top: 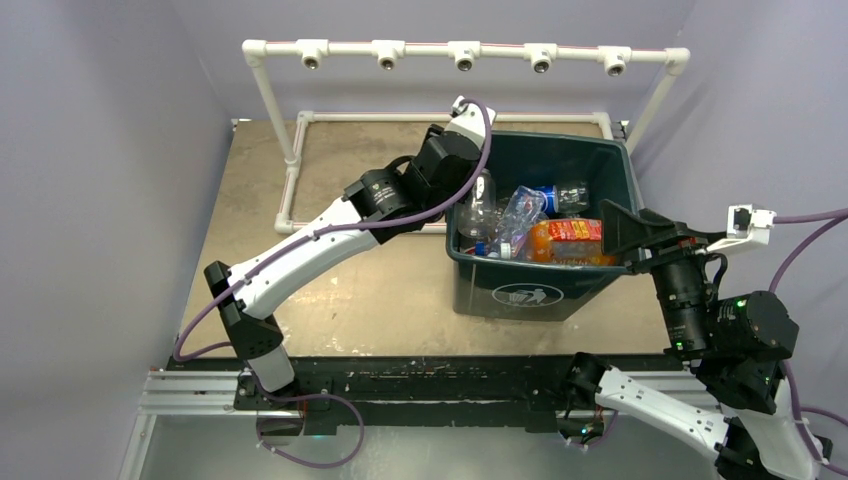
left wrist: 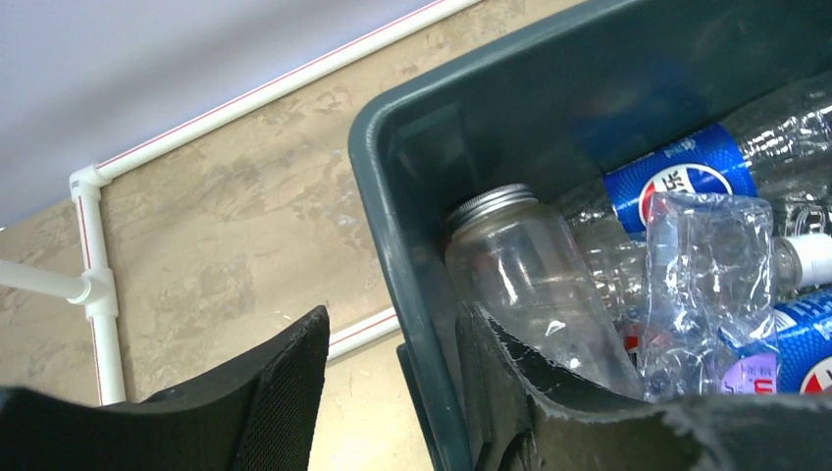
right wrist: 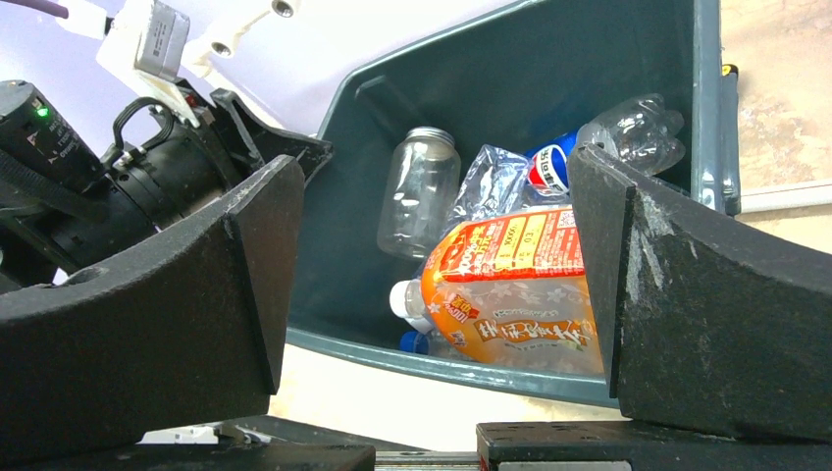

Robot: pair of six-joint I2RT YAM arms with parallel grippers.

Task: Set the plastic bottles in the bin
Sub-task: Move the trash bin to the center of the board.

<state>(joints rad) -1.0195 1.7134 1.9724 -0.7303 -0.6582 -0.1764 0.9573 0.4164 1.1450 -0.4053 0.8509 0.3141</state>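
Your bin stands on the table with one white logo on its near wall. Every bottle you can see lies inside it.

You can tell five bottles apart in the pile:
- One clear bottle with a silver cap leans almost upright against the bin's left wall.
- One crumpled clear bottle lies just beside it, toward the bin's middle.
- One blue-labelled bottle lies toward the bin's far wall.
- A second blue-labelled bottle sits lower in the pile.
- One orange bottle lies on its side along the bin's near wall.

One white cap and one blue cap poke out beside the orange bottle. You cannot tell which bottles they belong to, and anything deeper is hidden.

Your left gripper straddles the bin's left wall near the far corner. Its outer finger is outside the bin and apart from the wall. Its inner finger is inside the bin, just beside the silver-capped bottle, and you cannot tell whether they touch. The jaws stand partway apart and hold nothing.

Your right gripper hangs at the bin's right rim and faces in across the pile. Its two jaws are spread wide with nothing between them.

One white pipe frame stands behind the bin and to its left. It carries five fittings along its top bar.
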